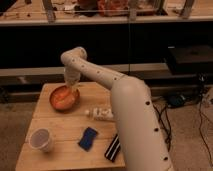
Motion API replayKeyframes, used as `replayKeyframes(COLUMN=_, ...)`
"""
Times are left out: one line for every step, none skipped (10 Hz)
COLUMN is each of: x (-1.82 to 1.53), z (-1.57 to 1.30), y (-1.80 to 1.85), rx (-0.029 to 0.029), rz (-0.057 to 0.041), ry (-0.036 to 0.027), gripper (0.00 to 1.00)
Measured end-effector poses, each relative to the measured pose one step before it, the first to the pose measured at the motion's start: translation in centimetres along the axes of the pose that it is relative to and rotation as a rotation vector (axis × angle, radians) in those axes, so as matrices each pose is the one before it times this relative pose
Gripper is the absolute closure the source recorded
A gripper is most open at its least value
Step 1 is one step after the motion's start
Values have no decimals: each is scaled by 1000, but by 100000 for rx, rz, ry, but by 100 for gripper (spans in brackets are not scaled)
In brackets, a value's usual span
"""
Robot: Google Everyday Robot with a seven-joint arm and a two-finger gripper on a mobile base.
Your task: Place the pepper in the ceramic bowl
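The ceramic bowl (64, 98) is round, shallow and orange-red, and sits at the far left of the wooden table (65, 127). My gripper (70, 88) hangs from the white arm directly over the bowl, pointing down into it. The pepper does not show apart from the bowl's orange inside; I cannot tell whether it lies in the bowl or is in the gripper.
A white cup (41, 139) stands at the front left. A white bottle (100, 114) lies on its side mid-table. A blue pad (88, 138) and a black device (113, 148) lie near the front edge. Dark shelving runs behind; cables lie on the floor at right.
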Motion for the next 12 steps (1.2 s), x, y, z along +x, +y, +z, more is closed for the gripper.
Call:
replayKeyframes(x=-3, z=45, y=0, rx=-38, rz=-81, ry=15, gripper=64)
replayKeyframes(x=-7, z=33, y=-3, rx=-8, rz=-53, ry=6, gripper=58)
replayKeyframes(x=-25, z=0, y=-27, rx=36, rz=-102, ry=-17, gripper=57)
replayKeyframes(x=-10, z=53, y=14, rx=-50, rz=-60, ry=-24, gripper=57)
replayKeyframes(x=-25, z=25, y=-22, rx=18, rz=-98, ry=-30, gripper=57)
replayKeyframes(x=-17, z=9, y=-24, rx=28, rz=-84, ry=-20, gripper=57)
replayKeyframes(x=-22, z=1, y=-29, rx=32, rz=-90, ry=-8, gripper=57)
replayKeyframes(x=-6, z=38, y=-4, rx=-24, rz=-78, ry=-17, gripper=56)
replayKeyframes(x=-10, z=5, y=-20, rx=23, rz=-76, ry=-21, gripper=49)
replayKeyframes(x=5, z=60, y=20, rx=-59, rz=-111, ry=-16, gripper=38)
replayKeyframes(x=-15, z=-9, y=-22, rx=49, rz=-87, ry=-18, gripper=34)
replayKeyframes(x=7, z=23, y=-1, rx=10, rz=-60, ry=-21, gripper=32)
